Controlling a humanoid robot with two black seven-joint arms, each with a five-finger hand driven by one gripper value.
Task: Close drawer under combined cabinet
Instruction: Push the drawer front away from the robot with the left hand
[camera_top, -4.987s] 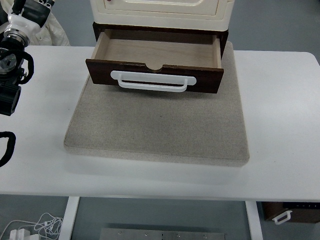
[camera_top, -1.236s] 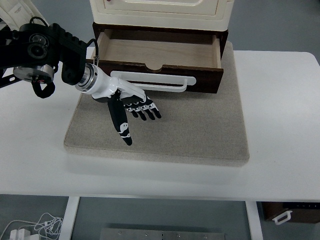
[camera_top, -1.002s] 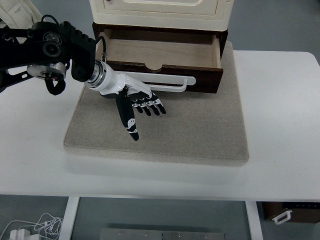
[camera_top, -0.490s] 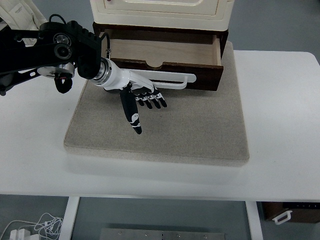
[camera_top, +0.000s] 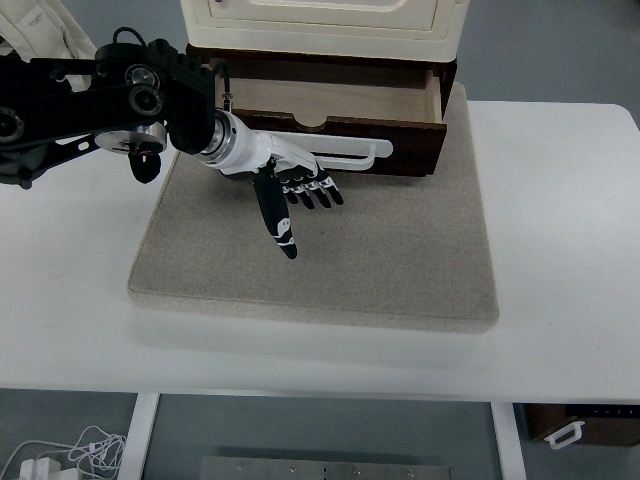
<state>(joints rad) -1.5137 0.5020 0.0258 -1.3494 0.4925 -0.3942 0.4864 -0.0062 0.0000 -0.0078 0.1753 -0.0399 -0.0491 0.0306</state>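
A: What lies nearest on the counter (camera_top: 560, 250)?
B: The beige mat (camera_top: 330, 260); above it the left robot hand (camera_top: 290, 185), fingers spread, grasping nothing, presses the drawer (camera_top: 330, 110) front by its white handle (camera_top: 340, 155), upper centre.
A: Next?
B: Probably pushing further under the cabinet (camera_top: 320, 25); nothing blocks it.

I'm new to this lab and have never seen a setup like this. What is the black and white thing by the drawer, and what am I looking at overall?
This is a single camera looking steeply down from the robot's own side. The black arm entering from the picture's left ends in the left hand, with its fingers spread and holding nothing. It lies against the white handle on the front of a dark wooden drawer, which is partly open. The drawer sits under a cream cabinet. Both stand on a beige mat on a white table. The right arm is not in view.
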